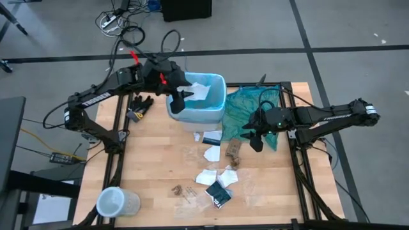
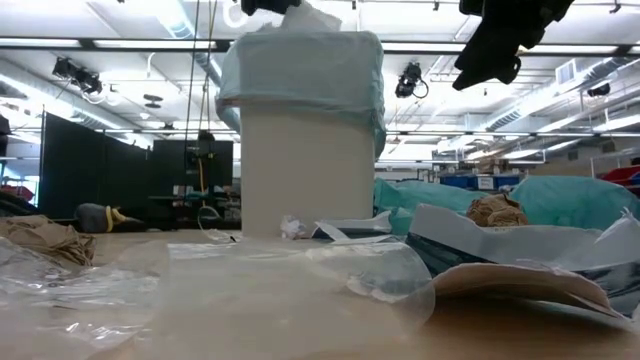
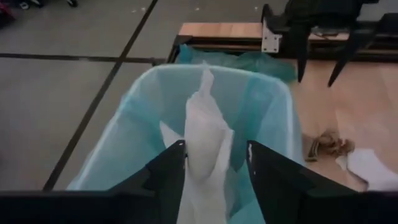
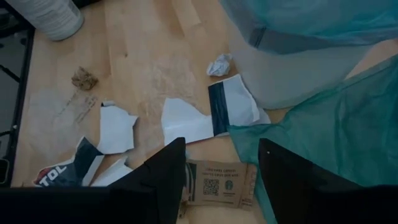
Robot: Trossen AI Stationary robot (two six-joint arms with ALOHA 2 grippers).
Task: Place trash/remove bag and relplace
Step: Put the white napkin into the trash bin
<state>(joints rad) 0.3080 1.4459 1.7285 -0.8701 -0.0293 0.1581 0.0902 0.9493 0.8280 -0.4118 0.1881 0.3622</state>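
The left end effector (image 1: 181, 97) hangs over the open mouth of the white bin lined with a thin, translucent sky-blue plastic bag (image 1: 214, 96), and it is opening to let go of a long crumpled piece of white paper (image 3: 205, 152). In the left wrist view that paper sits between the 2 dark fingers (image 3: 163, 174) and reaches down into the lined bin (its lower end is hidden behind the wrist).

The right end effector (image 1: 254, 137) hovers above the light wooden desk (image 1: 153, 166), just to the right of the bin and over the edge of a darker teal-green plastic bag (image 1: 246, 112). Its fingers are spread apart and empty. Directly below it in the right wrist view lies a brown cardboard sleeve printed with a square code (image 4: 217, 184), with a torn white paper scrap with a dark stripe (image 4: 214, 112) just beyond it and a small crumpled white tissue ball (image 4: 218, 64) farther on, near the bin's base.

More trash lies toward the front of the desk: white paper pieces (image 1: 214, 176), a dark black-teal wrapper (image 1: 218, 193) and small brown bits (image 1: 177, 190). A pair of black gloves (image 1: 139, 106) lies to the left of the bin.
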